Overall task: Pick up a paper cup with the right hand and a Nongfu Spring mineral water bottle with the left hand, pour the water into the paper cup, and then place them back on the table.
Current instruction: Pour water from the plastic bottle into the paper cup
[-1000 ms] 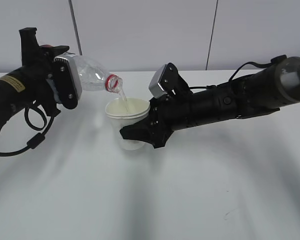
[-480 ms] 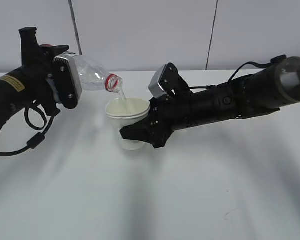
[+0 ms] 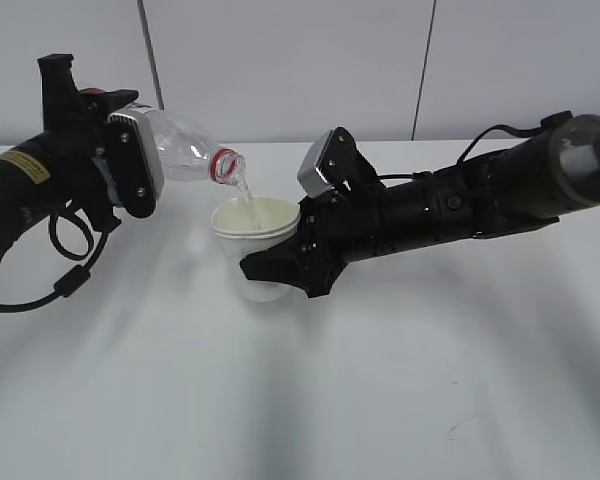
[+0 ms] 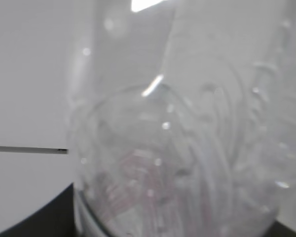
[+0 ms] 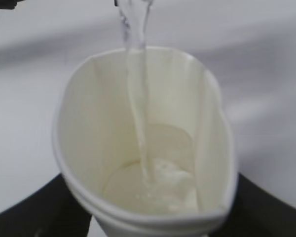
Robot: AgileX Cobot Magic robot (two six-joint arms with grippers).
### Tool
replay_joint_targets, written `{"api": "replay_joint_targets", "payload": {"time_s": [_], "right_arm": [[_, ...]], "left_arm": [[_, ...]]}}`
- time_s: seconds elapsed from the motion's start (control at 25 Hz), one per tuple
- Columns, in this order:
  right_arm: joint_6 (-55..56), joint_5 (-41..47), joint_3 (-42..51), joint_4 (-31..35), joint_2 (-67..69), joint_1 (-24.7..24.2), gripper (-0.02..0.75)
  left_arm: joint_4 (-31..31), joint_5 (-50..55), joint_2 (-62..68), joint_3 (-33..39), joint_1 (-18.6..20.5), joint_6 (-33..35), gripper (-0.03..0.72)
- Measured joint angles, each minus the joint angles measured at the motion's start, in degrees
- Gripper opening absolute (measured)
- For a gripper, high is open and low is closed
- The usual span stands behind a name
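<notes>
Now the cup (image 3: 256, 232) sits in the right gripper (image 3: 280, 270), whose black jaws clasp it around the lower wall and hold it upright, raised a little off the table (image 3: 380, 380). Its rolled rim is squeezed into an oval, plain in the right wrist view (image 5: 148, 148), where the dark jaws show at both bottom corners. Above and just left of the rim, not touching it, hangs the open mouth of the bottle (image 3: 185, 145), tilted neck-down to the right, its red neck ring nearest the cup. The left gripper (image 3: 130, 170) grasps the bottle at its body, which disappears behind the silver-grey block; the grip point itself is hidden from the exterior view. In the left wrist view the clear ribbed bottle (image 4: 187, 148) fills nearly the whole frame, blurred, with a faint reddish tint low down.

A thin stream of water (image 3: 246, 195) falls from the mouth into the cup. From the right wrist view the water (image 5: 138, 98) strikes a shallow pool that covers the bottom, well below the rim. The bottle's visible upper part looks mostly empty.

A yellow sticker (image 3: 25, 165) on the left arm carries dark print too small to read. The bottle's red label is mostly out of sight.
</notes>
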Motion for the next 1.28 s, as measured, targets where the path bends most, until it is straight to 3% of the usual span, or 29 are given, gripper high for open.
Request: {"api": "replay_joint_targets", "payload": {"time_s": [1.28], "right_arm": [[0.00,0.00,0.00,0.00,0.00,0.00,0.453]], "left_arm": [[0.00,-0.02,0.00,0.00,0.00,0.14,0.364]]}}
